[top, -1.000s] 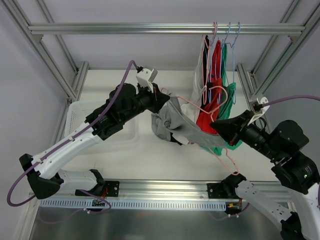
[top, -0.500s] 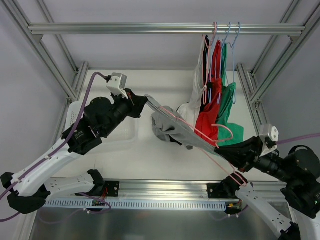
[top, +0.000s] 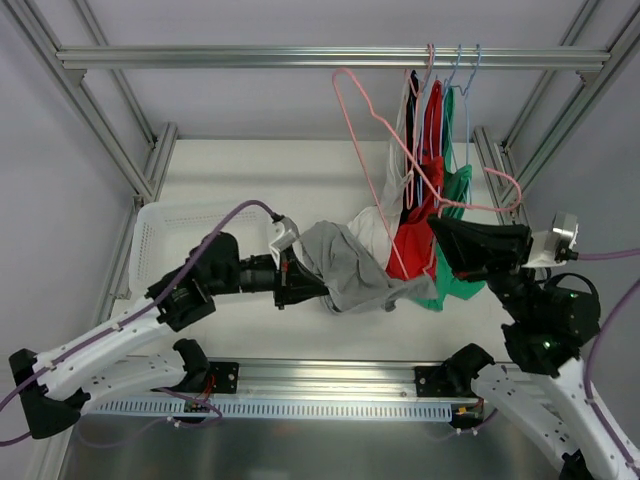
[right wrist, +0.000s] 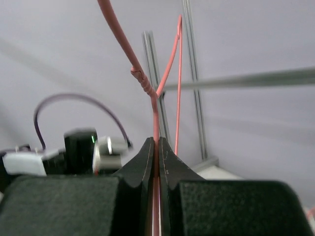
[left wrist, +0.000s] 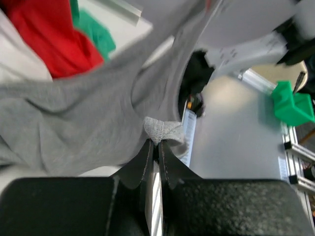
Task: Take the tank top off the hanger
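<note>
Close in, my left gripper (left wrist: pixel 156 147) is pinched tight on a small fold at the edge of the tank top (top: pixel 350 270). The jaws meet with only grey cloth between them. The rest of the top spills away from my fingers in a loose, creased bunch low over the table (top: pixel 250 190), between my two arms.

Over on my right side, the right gripper (right wrist: pixel 156 145) is clamped on the thin pink wire of the hanger (top: pixel 375 120), with the wire running straight up out of the closed jaws. The hanger is held high and tilted. Its upper loop is bare wire against the back wall. Its lower part crosses in front of the red top (top: pixel 410 245), just beside the grey cloth, and I cannot tell whether wire and tank top touch there.

Behind that, a white top (top: pixel 375 225) and a green garment (top: pixel 455 285) hang with the red one. The blue hanger hooks (top: pixel 476 52) sit on the far rail (top: pixel 250 57). A white basket (top: pixel 190 207) lies out to my left.
</note>
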Robot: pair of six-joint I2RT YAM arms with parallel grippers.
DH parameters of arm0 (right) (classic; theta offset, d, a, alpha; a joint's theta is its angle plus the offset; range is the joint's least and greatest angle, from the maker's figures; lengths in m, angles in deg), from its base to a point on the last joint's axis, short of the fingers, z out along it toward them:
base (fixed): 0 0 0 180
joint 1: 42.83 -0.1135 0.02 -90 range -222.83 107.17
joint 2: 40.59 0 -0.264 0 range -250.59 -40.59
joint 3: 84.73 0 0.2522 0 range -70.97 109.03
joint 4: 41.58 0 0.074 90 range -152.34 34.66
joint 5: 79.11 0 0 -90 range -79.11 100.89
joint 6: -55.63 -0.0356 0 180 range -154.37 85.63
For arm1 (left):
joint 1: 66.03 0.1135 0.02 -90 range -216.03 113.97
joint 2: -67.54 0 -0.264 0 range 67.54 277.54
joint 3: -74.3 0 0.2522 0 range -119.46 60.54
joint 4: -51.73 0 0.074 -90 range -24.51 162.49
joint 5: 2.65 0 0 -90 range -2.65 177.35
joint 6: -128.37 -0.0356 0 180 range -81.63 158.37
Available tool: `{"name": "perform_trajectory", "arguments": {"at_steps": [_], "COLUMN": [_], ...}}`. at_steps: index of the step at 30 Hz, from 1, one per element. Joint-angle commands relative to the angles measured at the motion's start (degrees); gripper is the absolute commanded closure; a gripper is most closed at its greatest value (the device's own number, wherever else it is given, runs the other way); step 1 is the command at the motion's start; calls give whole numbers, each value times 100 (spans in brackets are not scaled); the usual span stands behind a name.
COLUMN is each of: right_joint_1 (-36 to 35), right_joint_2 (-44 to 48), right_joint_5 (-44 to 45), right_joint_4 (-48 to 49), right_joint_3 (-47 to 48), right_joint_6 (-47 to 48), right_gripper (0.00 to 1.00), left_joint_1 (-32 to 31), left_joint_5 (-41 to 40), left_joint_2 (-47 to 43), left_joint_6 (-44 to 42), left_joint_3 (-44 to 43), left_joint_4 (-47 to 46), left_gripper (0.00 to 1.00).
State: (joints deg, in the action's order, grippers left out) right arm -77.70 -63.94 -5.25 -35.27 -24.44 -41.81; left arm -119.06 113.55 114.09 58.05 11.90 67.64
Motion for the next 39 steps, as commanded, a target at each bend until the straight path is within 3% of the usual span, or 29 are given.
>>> {"name": "perform_trajectory", "arguments": {"at_steps": [1, 3, 4, 5, 6, 8, 10, 11, 14, 16, 18, 19, 23, 30, 39], "right_joint_1": [-28, -20, -28, -37, -37, -72, -107, -125, -239, -353, -415, -476, -573, -547, -160], "right_joint_2": [-818, -1197, -1215, -1172, -1154, -1093, -943, -934, -1206, -1460, -1724, -2073, -2927, -4773, -6644], "right_joint_5": [375, 156, 86, 41, 84, 503, 1039, 1104, 1271, 1516, 1919, 2331, 2879, 3512, 3767], "right_joint_4": [4132, 3998, 3499, 2033, 1365, 283, 77, -490, -2280, -2831, -3587, -3868, -4397, -4530, -4416], "right_joint_3": [-152, 22, 311, 496, 681, 797, 605, 682, 1313, 1438, 1745, 1920, 2729, 4802, 6790], "right_joint_6": [-802, -759, -724, -654, -549, -188, -117, -117, -126, -21, 163, 277, 655, 1578, 1026], "right_gripper": [100, 100, 100, 100, 100, 100, 100, 100, 100, 100, 100, 100, 100, 100, 100], "left_joint_1": [-75, -198, -251, -373, -418, -462, -462, -462, -462, -462, -462, -462, -462, -462, -462], "left_joint_5": [170, -332, -822, -1079, -1325, -1843, -1986, -2013, -2162, -2232, -2303, -2303, -2163, -2532, -2575], "left_joint_2": [275, 417, 408, 304, 198, -108, -250, -338, -470, -610, -708, -752, -953, -1218, -1288], "left_joint_6": [176, 299, 352, 404, 440, 493, 388, 335, 203, 168, 185, 185, 141, 308, 449], "left_joint_3": [636, 925, 1005, 1136, 1207, 1339, 1340, 1262, 902, 717, 418, 304, -311, -207, -40], "left_joint_4": [-742, -725, -664, -611, -550, -331, 11, 152, 810, 1058, 1348, 1454, 1876, 2052, 2201], "left_gripper": [100, 100, 100, 100, 100, 100, 100, 97, 69, 37, 22, 2, 2, 1, 1]}}
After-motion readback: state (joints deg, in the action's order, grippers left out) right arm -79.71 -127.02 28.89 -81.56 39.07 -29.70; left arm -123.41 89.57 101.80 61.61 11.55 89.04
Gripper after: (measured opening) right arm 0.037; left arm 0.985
